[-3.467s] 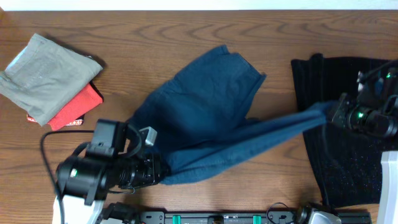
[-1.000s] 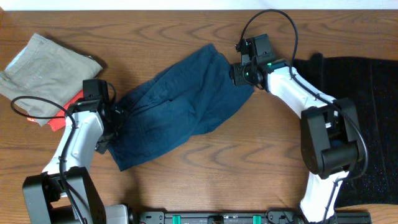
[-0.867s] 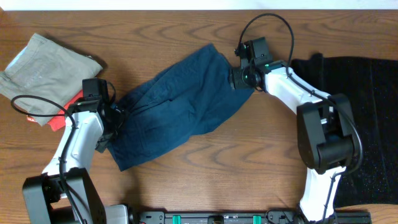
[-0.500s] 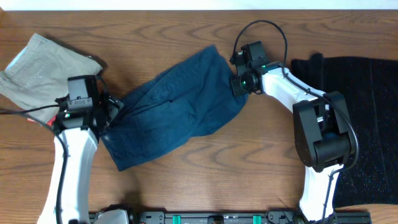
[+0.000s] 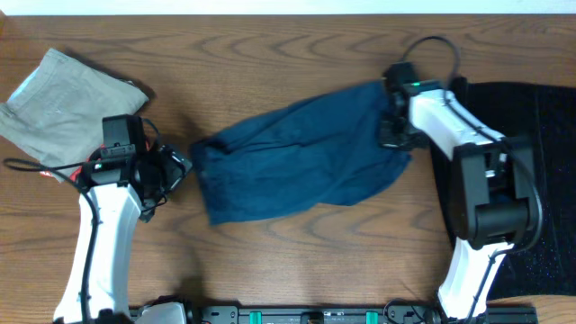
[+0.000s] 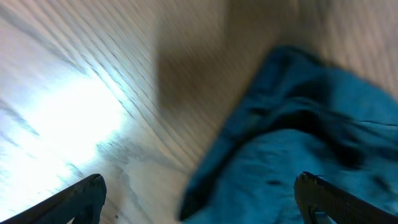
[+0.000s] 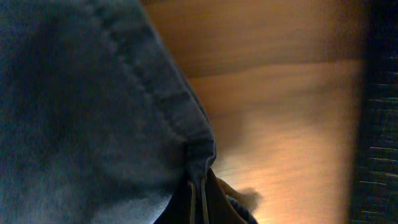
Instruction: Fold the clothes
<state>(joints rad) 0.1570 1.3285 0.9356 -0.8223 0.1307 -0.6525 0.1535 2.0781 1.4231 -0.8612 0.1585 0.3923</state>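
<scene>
The clothes, dark navy trousers (image 5: 301, 162), lie bunched across the middle of the wooden table. My right gripper (image 5: 393, 133) is shut on their right edge; in the right wrist view the jaws (image 7: 199, 196) pinch a stitched seam of the trousers (image 7: 81, 93). My left gripper (image 5: 177, 166) stands wide open just left of the trousers' left end and holds nothing. In the left wrist view the gripper (image 6: 199, 205) hovers with the blue cloth (image 6: 311, 137) under its right fingertip (image 6: 323, 196) and bare wood under the left one.
A folded grey-khaki garment (image 5: 67, 108) lies at the far left on a red one (image 5: 79, 175). A black sparkly cloth (image 5: 531, 180) covers the table's right side, close behind my right gripper and also seen as a black cloth (image 7: 380, 124) in the right wrist view.
My right gripper has closed on the trousers' edge and dragged them to the right. The left gripper let go of the cloth at the left, and the cloth's left end slid away from it.
</scene>
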